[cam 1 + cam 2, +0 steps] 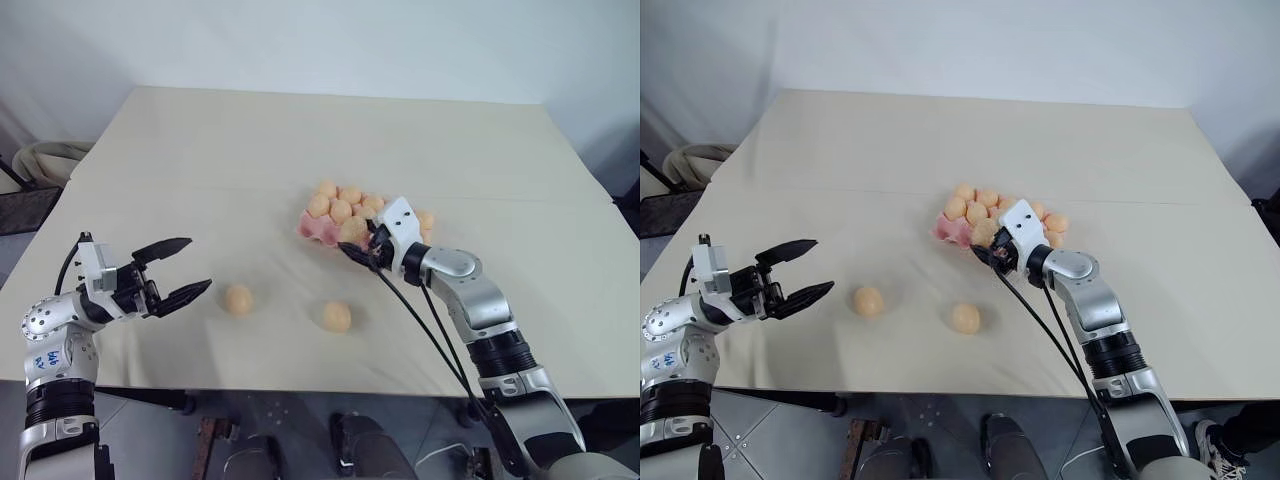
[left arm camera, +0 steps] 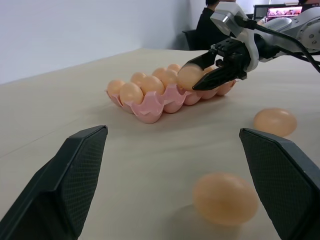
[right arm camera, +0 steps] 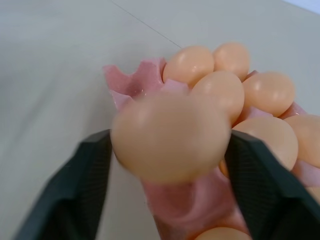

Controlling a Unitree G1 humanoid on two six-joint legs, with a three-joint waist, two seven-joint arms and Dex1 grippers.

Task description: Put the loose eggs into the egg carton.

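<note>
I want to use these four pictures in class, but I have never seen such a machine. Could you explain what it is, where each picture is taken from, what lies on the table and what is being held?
It is a two-armed robot, each arm ending in a gripper with two black fingers. Two pictures look down from cameras in its head; the other two come from a camera on each wrist, looking along that gripper's fingers.

On the table stands a pink egg carton, mostly filled. Two loose eggs lie in front of it: one nearer the left gripper, another nearer the middle.

The left gripper is open and empty. The right gripper has an egg between its fingers, just over the carton's near edge. Whether it grips or is letting go is unclear.
</note>
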